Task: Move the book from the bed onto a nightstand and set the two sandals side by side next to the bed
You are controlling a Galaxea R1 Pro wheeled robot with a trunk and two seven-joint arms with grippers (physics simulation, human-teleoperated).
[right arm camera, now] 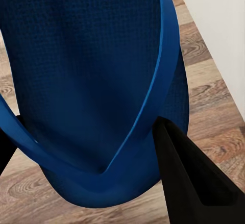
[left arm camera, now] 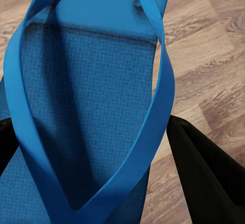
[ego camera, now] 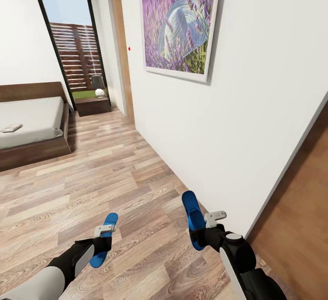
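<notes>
At far left, the low dark-framed bed with its pale-grey mattress (ego camera: pixel 32 117) carries the small thin book (ego camera: pixel 11 128), and a low dark wooden nightstand (ego camera: pixel 92 105) stands beyond its far corner. Our left gripper (ego camera: pixel 104 240) pinches one bright blue flat sandal (ego camera: pixel 104 240); our right gripper (ego camera: pixel 200 232) pinches the other blue sandal (ego camera: pixel 193 218), close to the white wall (ego camera: pixel 255 108). We judge ourselves mid-carry: we should drive toward the bed's near side, keep both holds firm and the right arm off that wall, then set the pair down parallel on the wood-plank floor (ego camera: pixel 118 177).

two sandals (ego camera: pixel 104 240) (ego camera: pixel 193 219), one bed (ego camera: pixel 32 122), one book (ego camera: pixel 11 128), one nightstand (ego camera: pixel 92 105)
</notes>
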